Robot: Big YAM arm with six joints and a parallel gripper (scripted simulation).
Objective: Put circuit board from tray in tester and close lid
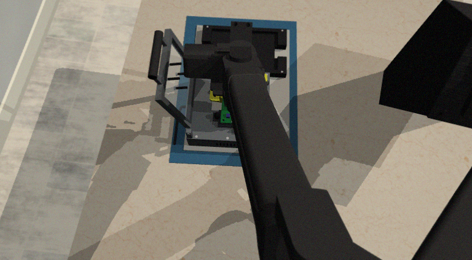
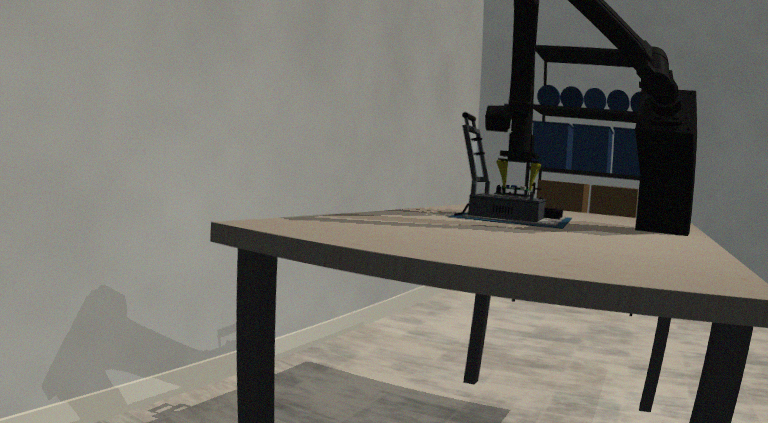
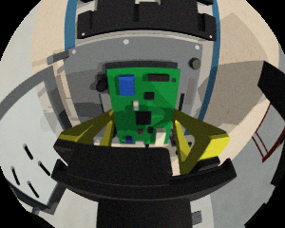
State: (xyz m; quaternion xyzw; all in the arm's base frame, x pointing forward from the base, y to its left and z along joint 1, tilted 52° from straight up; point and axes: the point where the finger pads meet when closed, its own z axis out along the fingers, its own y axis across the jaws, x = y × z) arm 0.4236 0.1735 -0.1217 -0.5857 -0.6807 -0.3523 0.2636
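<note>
The green circuit board (image 1: 227,111) (image 3: 142,98) is between the yellow fingers of my gripper (image 2: 518,183) (image 3: 144,139), which is shut on its long edges. It sits level, low over the grey plate of the tester (image 1: 201,121) (image 2: 506,207) (image 3: 85,57); I cannot tell whether it touches the plate. The pins are hidden under the board. The tester's lid (image 1: 170,104) (image 2: 475,153) stands open and upright on the left, its handle (image 1: 155,55) at the top. The black tray (image 1: 264,39) (image 3: 118,13) beyond the tester shows two empty pockets. My arm hides much of the tester in the top view.
Tester and tray stand on a blue mat (image 1: 294,104) (image 2: 557,222) (image 3: 69,19) on the beige table. The arm's black base block (image 1: 428,69) (image 2: 665,169) is to the right. A shelf with blue bins (image 2: 572,143) stands behind the table.
</note>
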